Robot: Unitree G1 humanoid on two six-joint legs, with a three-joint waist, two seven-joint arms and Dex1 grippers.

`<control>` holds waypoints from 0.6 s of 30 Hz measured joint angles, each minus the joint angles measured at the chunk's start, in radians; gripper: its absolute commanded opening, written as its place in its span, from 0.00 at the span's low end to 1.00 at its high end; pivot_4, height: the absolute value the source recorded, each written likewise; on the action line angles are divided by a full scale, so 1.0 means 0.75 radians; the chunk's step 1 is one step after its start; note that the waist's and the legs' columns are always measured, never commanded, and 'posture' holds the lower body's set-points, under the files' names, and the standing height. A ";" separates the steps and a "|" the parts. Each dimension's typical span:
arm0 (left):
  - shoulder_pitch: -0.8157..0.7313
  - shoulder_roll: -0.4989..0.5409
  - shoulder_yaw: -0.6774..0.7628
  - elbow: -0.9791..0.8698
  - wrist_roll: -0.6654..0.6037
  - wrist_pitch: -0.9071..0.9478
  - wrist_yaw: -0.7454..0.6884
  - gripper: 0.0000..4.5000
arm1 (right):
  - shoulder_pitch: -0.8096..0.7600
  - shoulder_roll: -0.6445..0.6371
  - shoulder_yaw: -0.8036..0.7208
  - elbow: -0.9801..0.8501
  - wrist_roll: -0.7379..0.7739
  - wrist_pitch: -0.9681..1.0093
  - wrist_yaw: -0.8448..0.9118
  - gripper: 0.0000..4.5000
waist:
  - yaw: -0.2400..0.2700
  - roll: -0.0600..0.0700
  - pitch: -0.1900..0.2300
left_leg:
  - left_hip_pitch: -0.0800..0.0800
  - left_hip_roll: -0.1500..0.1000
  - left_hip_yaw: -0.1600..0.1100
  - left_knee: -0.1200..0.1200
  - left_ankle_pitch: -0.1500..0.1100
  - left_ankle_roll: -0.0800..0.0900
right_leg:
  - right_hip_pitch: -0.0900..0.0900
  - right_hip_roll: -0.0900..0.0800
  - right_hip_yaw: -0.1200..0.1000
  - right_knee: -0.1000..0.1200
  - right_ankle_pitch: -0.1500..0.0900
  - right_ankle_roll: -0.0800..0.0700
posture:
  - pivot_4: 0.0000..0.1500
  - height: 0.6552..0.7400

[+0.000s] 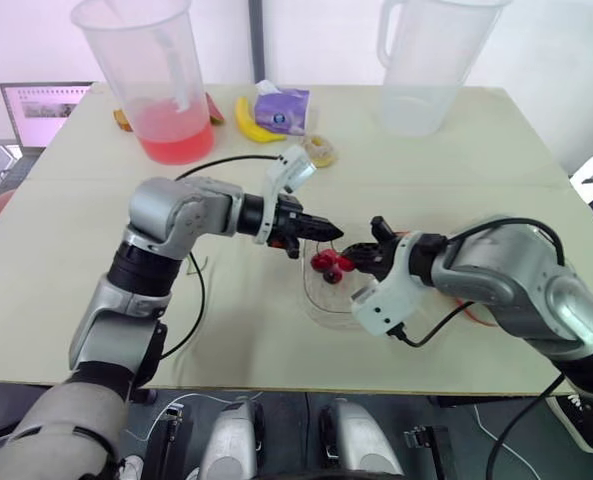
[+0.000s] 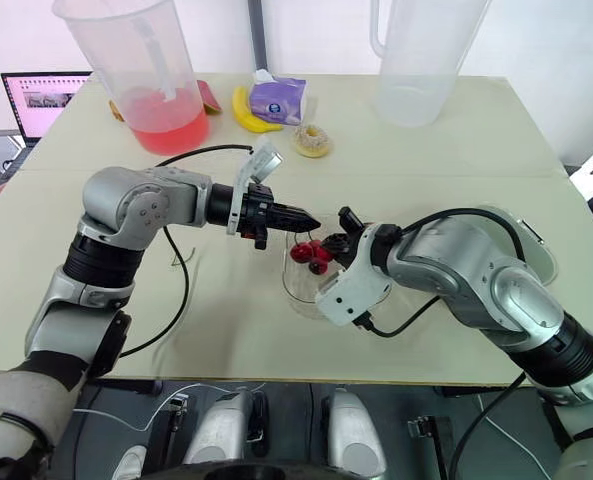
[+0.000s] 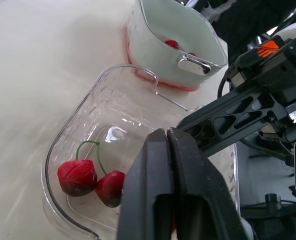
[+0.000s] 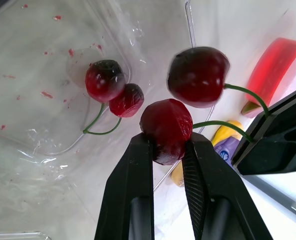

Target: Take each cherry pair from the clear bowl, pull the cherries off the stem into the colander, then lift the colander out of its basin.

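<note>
Over the clear bowl (image 1: 321,305), my left gripper (image 1: 328,232) is shut on the green stem of a cherry pair (image 1: 328,264). My right gripper (image 4: 167,142) faces it and is shut on one cherry (image 4: 166,125) of that pair. The other cherry (image 4: 197,75) hangs free beside it. A second cherry pair (image 3: 90,179) lies on the bowl's floor. The white colander (image 3: 170,42) sits in its red basin (image 3: 152,80) just beyond the bowl, with a cherry or two inside. In the eye views my right arm covers most of it.
At the back of the table stand a pitcher of red liquid (image 1: 161,80) and an empty pitcher (image 1: 426,60). Between them lie a banana (image 1: 251,120), a purple packet (image 1: 281,108) and a small ring-shaped pastry (image 1: 323,150). A laptop (image 1: 41,110) sits far left.
</note>
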 measured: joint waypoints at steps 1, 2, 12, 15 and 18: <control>0.000 0.000 0.000 0.000 0.000 0.000 -0.003 0.01 | 0.000 0.002 0.000 0.000 0.000 -0.001 0.002 0.08 | 0.000 0.000 0.000 | 0.000 0.000 0.000 0.000 0.000 0.000 | 0.000 0.000 0.000 0.000 0.000 0.000 | 1.00 1.00; 0.000 0.000 0.000 0.000 0.001 0.000 -0.006 0.01 | 0.001 0.003 0.000 0.000 -0.001 -0.001 0.005 0.08 | 0.000 0.000 0.000 | 0.000 0.000 0.000 0.000 0.000 0.000 | 0.000 0.000 0.000 0.000 0.000 0.000 | 1.00 1.00; 0.000 -0.001 0.000 0.000 0.001 -0.001 -0.011 0.01 | 0.035 0.057 -0.033 -0.001 0.001 0.083 0.034 0.08 | 0.001 0.000 0.000 | 0.000 0.000 0.000 0.000 0.000 0.000 | 0.000 0.000 0.000 0.000 0.000 0.000 | 1.00 1.00; 0.000 -0.002 0.000 0.000 0.001 -0.002 -0.011 0.00 | 0.041 0.070 -0.039 -0.004 0.002 0.121 0.045 0.30 | 0.001 0.000 0.000 | 0.000 0.000 0.000 0.000 0.000 0.000 | 0.000 0.000 0.000 0.000 0.000 0.000 | 1.00 1.00; 0.000 -0.003 0.000 0.000 0.001 -0.002 -0.011 0.00 | 0.041 0.082 -0.059 -0.006 0.002 0.158 0.050 0.56 | 0.001 0.000 0.000 | 0.000 0.000 0.000 0.000 0.000 0.000 | 0.000 0.000 0.000 0.000 0.000 0.000 | 1.00 1.00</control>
